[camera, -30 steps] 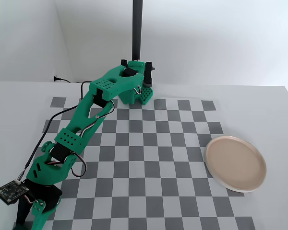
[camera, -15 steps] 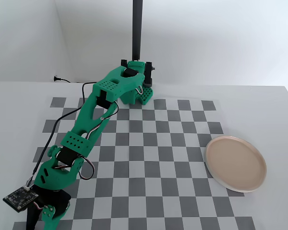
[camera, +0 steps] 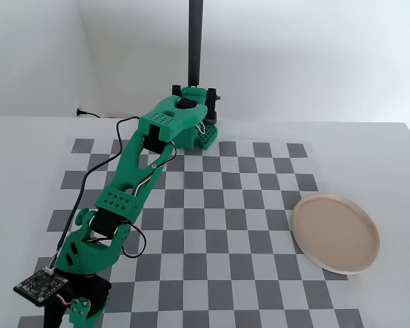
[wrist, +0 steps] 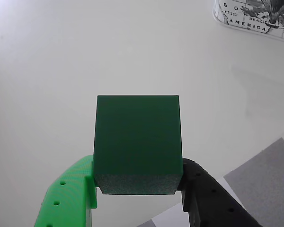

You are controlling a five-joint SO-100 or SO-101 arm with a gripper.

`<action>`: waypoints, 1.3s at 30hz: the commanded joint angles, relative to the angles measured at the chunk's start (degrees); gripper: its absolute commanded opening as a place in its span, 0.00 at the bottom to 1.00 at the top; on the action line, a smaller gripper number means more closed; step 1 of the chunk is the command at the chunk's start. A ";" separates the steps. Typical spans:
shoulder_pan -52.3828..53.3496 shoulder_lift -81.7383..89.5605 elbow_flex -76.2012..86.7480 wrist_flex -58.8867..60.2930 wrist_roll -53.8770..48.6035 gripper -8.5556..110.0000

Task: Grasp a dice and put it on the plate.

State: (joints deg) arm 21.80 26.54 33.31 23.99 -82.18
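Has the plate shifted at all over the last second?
No. In the fixed view the plate sits at the same spot on the checkerboard's right edge as before, empty; only the arm has moved.

Dark green, plain-faced dice [wrist: 137,142], paler and speckled along its lower edge, flanked by bright green and black fingers [wrist: 68,198]. White tabletop [camera: 369,150] overlaid with a grey-and-white checkerboard mat [camera: 212,225]. Pale beige-pink plate [camera: 336,232] with a cream rim. Bright green arm [camera: 133,178] with black motor blocks, black and white wiring, and a black circuit board [camera: 39,287]. Black post [camera: 195,41] against a white wall. White object with black map print and lettering [wrist: 253,14] in the wrist view's top right corner.
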 commanded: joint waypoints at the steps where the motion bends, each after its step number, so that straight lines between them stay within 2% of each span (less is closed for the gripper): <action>1: -1.67 13.10 -4.57 -0.53 0.18 0.04; 39: -12.30 32.87 -4.39 25.14 4.75 0.04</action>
State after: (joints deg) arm 10.72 49.04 33.31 48.69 -77.61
